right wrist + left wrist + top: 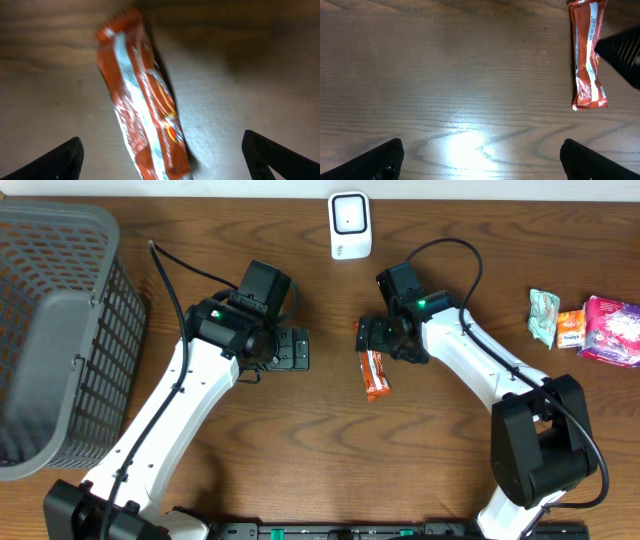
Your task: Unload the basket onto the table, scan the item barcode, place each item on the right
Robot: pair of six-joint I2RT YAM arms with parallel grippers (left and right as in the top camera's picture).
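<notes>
Snack bar [374,375] lies loose on the surface [330,440], well apart from the scanner [350,225], under the released right pincer [165,157], left pincer [480,160] likewise released; risk: a grasp covering the barcode defeats scanning.

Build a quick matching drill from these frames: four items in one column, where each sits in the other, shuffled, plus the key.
Items
1. orange snack bar
2. white scanner
3. grey basket
4. pink packet

Places
A. far right of the table
B. far left
C. back edge, centre
D. middle, lying flat on the wood

Pairs: 1-D, 2-C, 3-B, 4-A
</notes>
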